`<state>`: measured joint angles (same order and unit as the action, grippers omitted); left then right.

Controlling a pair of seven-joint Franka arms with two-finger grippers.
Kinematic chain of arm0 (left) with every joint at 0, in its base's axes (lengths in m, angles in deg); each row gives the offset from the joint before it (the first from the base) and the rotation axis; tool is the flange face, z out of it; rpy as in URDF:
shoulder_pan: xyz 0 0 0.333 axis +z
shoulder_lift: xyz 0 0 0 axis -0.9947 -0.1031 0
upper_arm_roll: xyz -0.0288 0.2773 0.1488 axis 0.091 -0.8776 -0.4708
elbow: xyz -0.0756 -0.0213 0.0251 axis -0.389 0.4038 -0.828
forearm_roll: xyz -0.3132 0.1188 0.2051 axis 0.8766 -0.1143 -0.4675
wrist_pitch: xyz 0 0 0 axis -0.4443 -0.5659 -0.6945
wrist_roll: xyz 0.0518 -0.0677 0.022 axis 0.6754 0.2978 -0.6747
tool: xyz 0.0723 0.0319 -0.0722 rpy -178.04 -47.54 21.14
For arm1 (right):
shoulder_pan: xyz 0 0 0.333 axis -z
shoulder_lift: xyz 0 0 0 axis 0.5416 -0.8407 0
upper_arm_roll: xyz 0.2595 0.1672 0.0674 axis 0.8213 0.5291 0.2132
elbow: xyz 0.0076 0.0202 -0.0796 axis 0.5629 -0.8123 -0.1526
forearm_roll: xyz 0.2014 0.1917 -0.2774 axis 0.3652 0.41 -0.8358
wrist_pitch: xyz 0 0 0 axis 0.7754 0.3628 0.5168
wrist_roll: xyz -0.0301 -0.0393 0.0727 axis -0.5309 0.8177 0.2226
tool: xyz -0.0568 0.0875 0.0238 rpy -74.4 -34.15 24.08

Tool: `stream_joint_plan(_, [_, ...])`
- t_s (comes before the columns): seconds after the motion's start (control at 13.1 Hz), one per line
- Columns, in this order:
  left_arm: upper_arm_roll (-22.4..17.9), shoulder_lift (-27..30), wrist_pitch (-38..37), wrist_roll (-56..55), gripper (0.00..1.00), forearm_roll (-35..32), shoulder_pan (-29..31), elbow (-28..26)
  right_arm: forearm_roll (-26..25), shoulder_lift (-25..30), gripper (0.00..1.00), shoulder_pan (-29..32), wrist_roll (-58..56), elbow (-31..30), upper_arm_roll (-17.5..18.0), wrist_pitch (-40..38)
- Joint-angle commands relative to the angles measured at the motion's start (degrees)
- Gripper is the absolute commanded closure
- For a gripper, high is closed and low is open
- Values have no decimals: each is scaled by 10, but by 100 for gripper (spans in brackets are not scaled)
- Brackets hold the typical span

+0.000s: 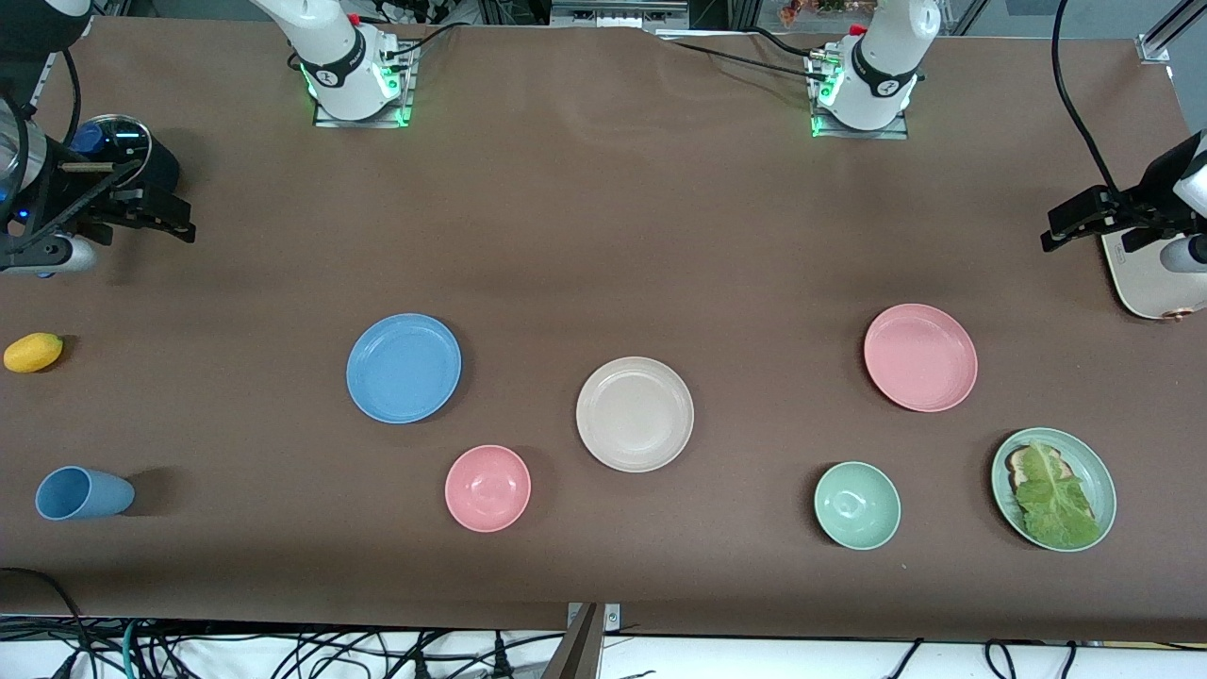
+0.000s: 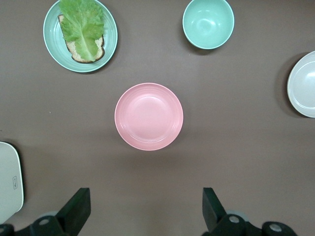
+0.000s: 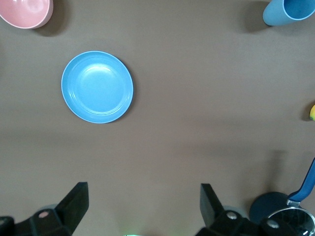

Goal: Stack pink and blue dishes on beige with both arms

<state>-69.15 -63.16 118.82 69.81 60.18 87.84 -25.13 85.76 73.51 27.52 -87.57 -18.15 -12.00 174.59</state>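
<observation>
Nearest the camera lie the green plate (image 1: 1094,471) with toast and lettuce, the pale green bowl (image 1: 857,505), the pink bowl (image 1: 487,488) and the blue cup (image 1: 83,492), the last on its side at the right arm's end of the table (image 1: 603,217).

The three task plates lie one row farther from the camera, all flat on the table and well apart. The beige plate (image 1: 635,414) is central, the blue plate (image 1: 404,368) lies toward the right arm's end, and the pink plate (image 1: 920,357) toward the left arm's end. None is stacked yet.

Handling, as judged: the plates look rigid, glossy and light, with low rims. A flat plate offers no purchase from above, so the rim edge is the likely place to pinch, one finger under or outside the lip. A thin rim may slip or tilt once lifted.

The left hand (image 2: 146,209) hangs high at its end of the table, jaws spread wide and holding nothing, with the pink plate in its wrist view. The right hand (image 3: 144,206) hangs likewise at the other end, jaws wide and unloaded, with the blue plate in view.

Obstacles: the pink bowl sits near the beige plate and between it and the blue plate's path. The pale green bowl lies near the pink plate's path. A white appliance (image 1: 1146,273), a lemon (image 1: 33,352) and a dark pan (image 1: 118,151) lie at the table's ends, out of the way.
</observation>
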Motion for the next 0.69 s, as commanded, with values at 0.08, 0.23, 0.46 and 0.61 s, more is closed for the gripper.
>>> stream_joint_plan(0.08, [0,-5,-10,10,0,9,0,12,10,1,0,4,3,5,1,-4])
stream_joint_plan(0.23, [1,-5,-10,10,0,9,0,12,10,0,0,4,3,5,0,0])
stream_joint_plan(0.46, [1,-5,-10,10,0,9,0,12,9,0,0,4,3,6,0,2])
stream_joint_plan(0.61, [1,-5,-10,10,0,9,0,12,9,-1,0,4,3,6,0,2])
